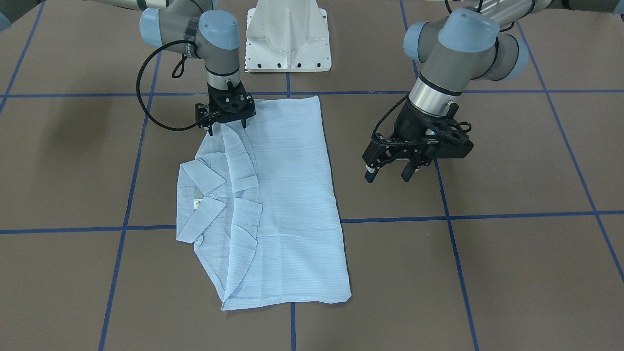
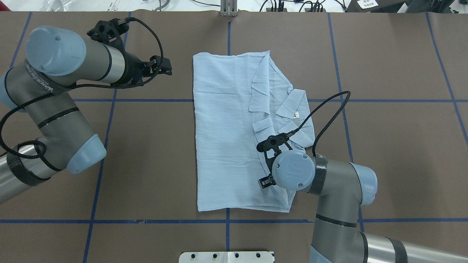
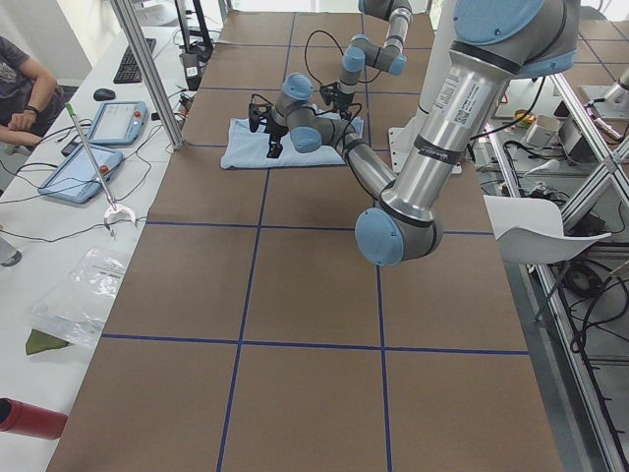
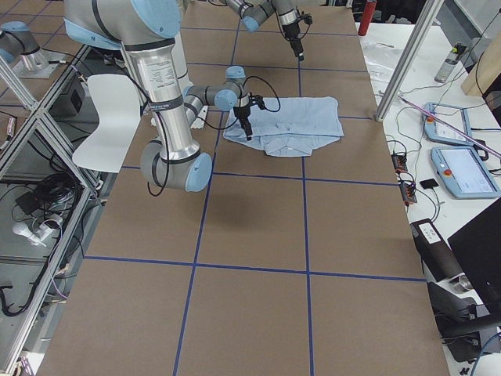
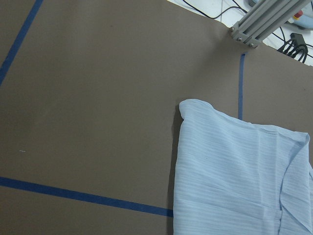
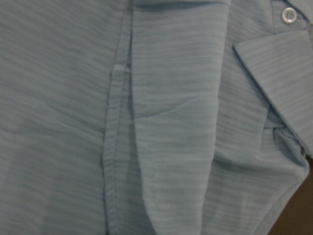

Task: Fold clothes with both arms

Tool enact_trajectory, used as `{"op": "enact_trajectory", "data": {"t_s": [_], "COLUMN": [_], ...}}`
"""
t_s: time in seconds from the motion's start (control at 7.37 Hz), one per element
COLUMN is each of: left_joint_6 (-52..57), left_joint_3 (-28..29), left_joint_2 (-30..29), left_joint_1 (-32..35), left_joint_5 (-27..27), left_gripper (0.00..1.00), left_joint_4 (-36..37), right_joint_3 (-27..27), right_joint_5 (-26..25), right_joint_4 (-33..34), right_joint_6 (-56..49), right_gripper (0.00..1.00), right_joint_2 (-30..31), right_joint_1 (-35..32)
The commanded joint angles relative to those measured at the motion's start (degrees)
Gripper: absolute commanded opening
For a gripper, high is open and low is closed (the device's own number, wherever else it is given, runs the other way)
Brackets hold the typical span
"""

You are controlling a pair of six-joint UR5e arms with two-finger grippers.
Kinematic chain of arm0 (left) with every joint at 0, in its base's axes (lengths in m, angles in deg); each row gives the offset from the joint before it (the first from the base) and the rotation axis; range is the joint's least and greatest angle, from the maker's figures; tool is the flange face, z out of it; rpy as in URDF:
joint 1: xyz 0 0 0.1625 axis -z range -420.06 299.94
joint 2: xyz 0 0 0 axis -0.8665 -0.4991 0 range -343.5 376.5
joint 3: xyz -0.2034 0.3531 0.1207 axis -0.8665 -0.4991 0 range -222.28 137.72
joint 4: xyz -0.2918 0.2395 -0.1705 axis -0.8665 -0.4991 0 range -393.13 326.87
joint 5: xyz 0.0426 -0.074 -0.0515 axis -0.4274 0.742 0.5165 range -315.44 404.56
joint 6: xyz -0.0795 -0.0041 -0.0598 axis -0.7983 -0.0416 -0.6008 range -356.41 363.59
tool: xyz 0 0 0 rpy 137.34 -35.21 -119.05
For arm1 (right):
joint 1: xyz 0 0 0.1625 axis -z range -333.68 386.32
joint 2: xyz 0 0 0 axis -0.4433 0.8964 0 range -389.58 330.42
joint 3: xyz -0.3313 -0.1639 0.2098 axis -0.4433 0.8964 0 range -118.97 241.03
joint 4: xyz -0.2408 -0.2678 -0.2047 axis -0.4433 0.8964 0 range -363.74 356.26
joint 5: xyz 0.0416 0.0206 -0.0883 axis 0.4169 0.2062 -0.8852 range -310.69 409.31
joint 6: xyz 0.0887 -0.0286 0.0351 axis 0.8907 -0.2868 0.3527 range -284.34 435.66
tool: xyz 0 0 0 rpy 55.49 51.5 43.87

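— Starting on the left: where do we stand with the left gripper (image 1: 388, 175)?

— We see it hanging over bare table (image 2: 146, 146), well clear of the shirt (image 2: 223, 128), its fingers wide apart and holding nothing. Its wrist camera looks at the shirt's far left corner.

— And the shirt itself?

— It lies flat mid-table as a long rectangle. The sleeves are folded in and the collar (image 2: 292, 106) sits at its right edge.

— Then the right gripper (image 1: 227, 126)?

— It is down on the shirt's corner nearest the robot, on the collar side. From the front, its fingers look spread, one on either side of a folded edge. We see no pinch on the cloth yet. Its wrist camera shows only fabric, very close.

— So we judge the step in hand to be adjusting the folded-in sleeve with the right gripper. How do we do it well?

— We close the right fingers on the sleeve alone, because cloth this thin slips. We keep the left gripper clear of the shirt before the right arm lifts.

— And the lift?

— We keep it low and move the right arm gently, so the edge stays straight. Otherwise the tucked sleeves could drag out.
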Motion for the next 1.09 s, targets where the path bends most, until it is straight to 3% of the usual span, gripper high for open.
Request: {"op": "enact_trajectory", "data": {"t_s": [0.0, 0.54, 0.95], "left_joint_6": [-0.02, -0.02, -0.02], "left_joint_3": [-0.04, 0.05, -0.04], "left_joint_2": [-0.20, -0.47, -0.55], "left_joint_1": [0.00, 0.00, -0.09], "left_joint_5": [0.04, 0.04, 0.12], "left_gripper": [0.99, 0.99, 0.99], "left_joint_4": [0.03, 0.03, 0.03], "right_joint_3": [-0.04, -0.04, -0.82], "right_joint_5": [0.07, 0.59, 2.44], "right_joint_4": [0.62, 0.97, 0.54], "right_joint_6": [-1.80, -6.89, -13.92], "right_gripper": [1.00, 1.00, 1.00], "right_joint_2": [0.15, 1.90, 6.45], "right_joint_1": [-1.30, -5.16, -10.34]}}
